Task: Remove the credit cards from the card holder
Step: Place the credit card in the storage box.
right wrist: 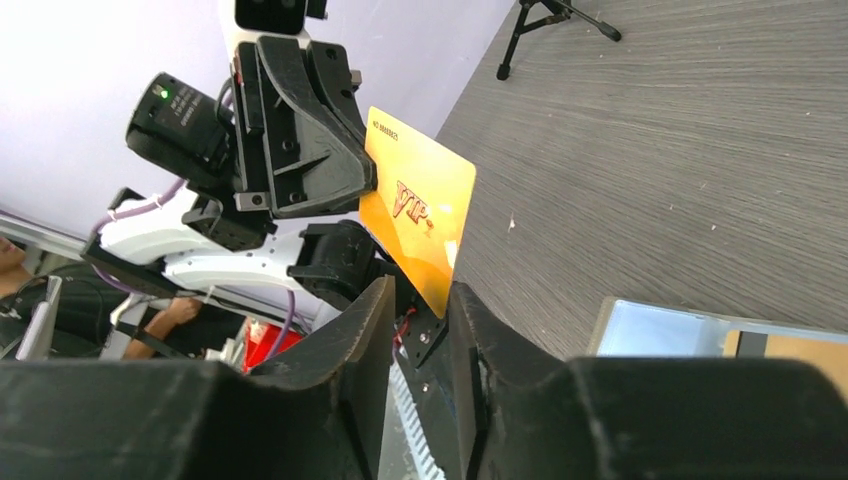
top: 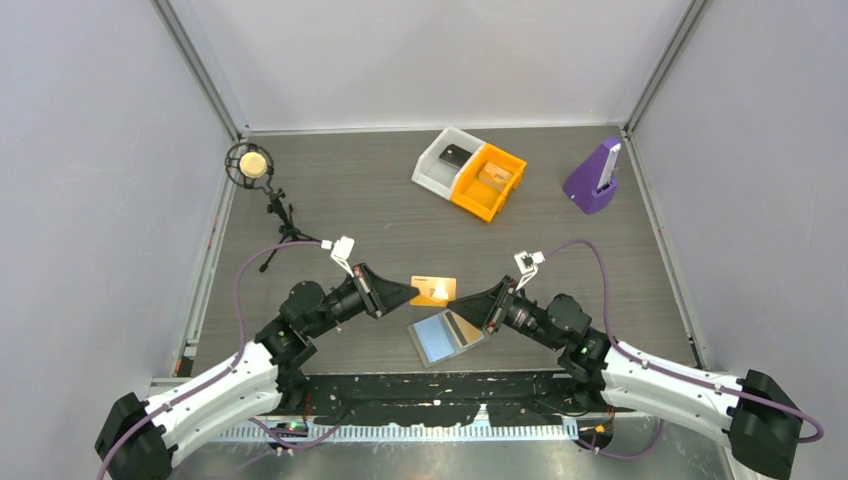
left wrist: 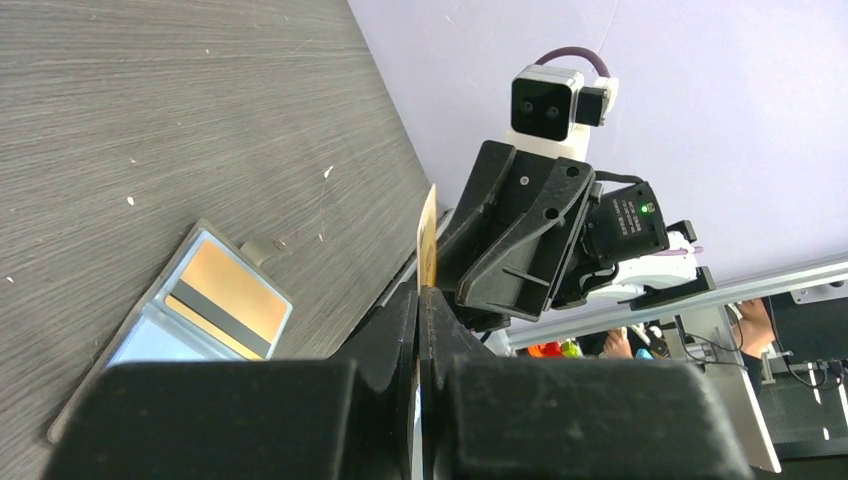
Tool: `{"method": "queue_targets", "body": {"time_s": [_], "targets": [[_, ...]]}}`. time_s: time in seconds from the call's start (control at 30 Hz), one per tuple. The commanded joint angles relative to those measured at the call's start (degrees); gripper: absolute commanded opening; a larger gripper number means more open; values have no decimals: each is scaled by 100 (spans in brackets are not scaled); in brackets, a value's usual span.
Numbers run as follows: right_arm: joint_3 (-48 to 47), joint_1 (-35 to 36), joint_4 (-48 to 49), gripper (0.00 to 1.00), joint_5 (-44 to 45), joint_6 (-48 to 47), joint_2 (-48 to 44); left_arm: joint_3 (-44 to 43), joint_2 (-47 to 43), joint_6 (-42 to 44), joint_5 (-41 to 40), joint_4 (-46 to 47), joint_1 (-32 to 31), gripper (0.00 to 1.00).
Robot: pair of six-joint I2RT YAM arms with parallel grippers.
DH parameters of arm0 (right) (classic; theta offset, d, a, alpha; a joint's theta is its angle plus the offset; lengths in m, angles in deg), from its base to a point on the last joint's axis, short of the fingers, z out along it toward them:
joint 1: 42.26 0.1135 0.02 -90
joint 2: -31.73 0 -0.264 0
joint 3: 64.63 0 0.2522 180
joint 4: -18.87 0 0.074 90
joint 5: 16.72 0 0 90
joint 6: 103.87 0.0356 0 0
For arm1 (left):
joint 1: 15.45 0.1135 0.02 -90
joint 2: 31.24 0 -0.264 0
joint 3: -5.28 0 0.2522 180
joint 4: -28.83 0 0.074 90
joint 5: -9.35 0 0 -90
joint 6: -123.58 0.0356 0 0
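The card holder [top: 445,337] lies open on the table near the front. It shows a light blue panel and a gold card with a dark stripe [left wrist: 225,295] in the other panel. My left gripper [top: 412,291] is shut on a gold "VIP" credit card [top: 435,290] and holds it above the table, beyond the holder. The left wrist view shows that card edge-on [left wrist: 427,240] between the jaws. My right gripper [top: 462,303] is open, with its tips at the card's other end. In the right wrist view the card's lower corner [right wrist: 420,220] sits at the gap of the right gripper [right wrist: 420,295], not clamped.
A white bin [top: 440,160] and an orange bin [top: 490,180] stand joined at the back centre, each with something inside. A purple stand [top: 592,180] is at the back right. A microphone on a small tripod [top: 250,165] stands at the back left.
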Motion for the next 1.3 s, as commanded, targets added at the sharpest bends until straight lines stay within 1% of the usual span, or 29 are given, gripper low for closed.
{"method": "queue_targets", "body": {"time_s": [0.0, 0.03, 0.13, 0.17, 0.2, 0.27, 0.3, 0.37, 0.47, 0.53, 0.57, 0.6, 0.63, 0.7, 0.77, 0.83, 0.93, 1.03, 1.07, 1.1, 1.17, 1.23, 1.27], "targets": [[90, -20, 647, 26, -2, 155, 39, 48, -43, -102, -128, 374, 21, 0], [112, -24, 714, 23, 19, 153, 37, 48, -10, -113, -128, 372, 21, 0], [88, -31, 770, 7, 27, 80, 45, 65, 58, -114, -103, 432, 26, 0], [80, -37, 771, 6, 30, 56, 23, 66, 66, -119, -100, 414, 22, 0], [75, -44, 745, 6, 38, 50, 4, 58, 61, -115, -115, 368, 21, 7], [28, -97, 581, 5, 63, 13, -98, 34, 9, -52, -168, 219, 26, 24], [-33, -118, 488, 5, 83, -40, -208, 0, -45, 10, -218, 80, 25, 33], [-172, -197, 110, 5, 137, -177, -395, -93, -192, 199, -345, -355, 26, 47], [-466, -417, -657, 5, 94, -421, -651, -342, -473, 537, -681, -1413, 27, 61], [-711, -601, -1079, 5, 44, -600, -767, -538, -660, 818, -843, -1960, 30, 69], [-866, -665, -1217, 5, 41, -714, -791, -605, -735, 915, -939, -2170, 30, 76], [-1026, -807, -1452, 5, 37, -831, -821, -676, -804, 999, -1050, -2475, 30, 91], [-1111, -877, -1571, 5, 29, -890, -823, -756, -856, 1085, -1164, -2725, 30, 98], [-1395, -1133, -1909, 5, -51, -1047, -726, -1047, -878, 1424, -1443, -3287, 30, 100], [-1717, -1558, -2077, 5, -220, -1229, -456, -1486, -782, 1846, -1612, -3996, 30, 100], [-2070, -1862, -2198, 5, -377, -1411, 62, -1964, -625, 2289, -1731, -4672, 30, 100], [-2489, -2343, -2084, 5, -639, -1543, 642, -2682, -343, 3052, -1758, -5582, 30, 100], [-2751, -2936, -1848, 5, -832, -1564, 1381, -3177, -108, 3649, -1815, -6406, 30, 100], [-2888, -3045, -1821, 5, -832, -1555, 1535, -3270, -57, 3802, -1842, -6594, 30, 100], [-2952, -3301, -1748, 5, -827, -1516, 1864, -3319, -21, 3970, -1866, -6735, 30, 100], [-3206, -3582, -1616, 5, -785, -1463, 2337, -3264, -16, 4219, -2011, -6841, 30, 100], [-3391, -3849, -1533, 5, -616, -1414, 2788, -3188, -39, 4114, -2160, -6870, 30, 100], [-3450, -4009, -1478, 5, -506, -1373, 3080, -3194, -49, 4074, -2082, -6884, 30, 100]]}}
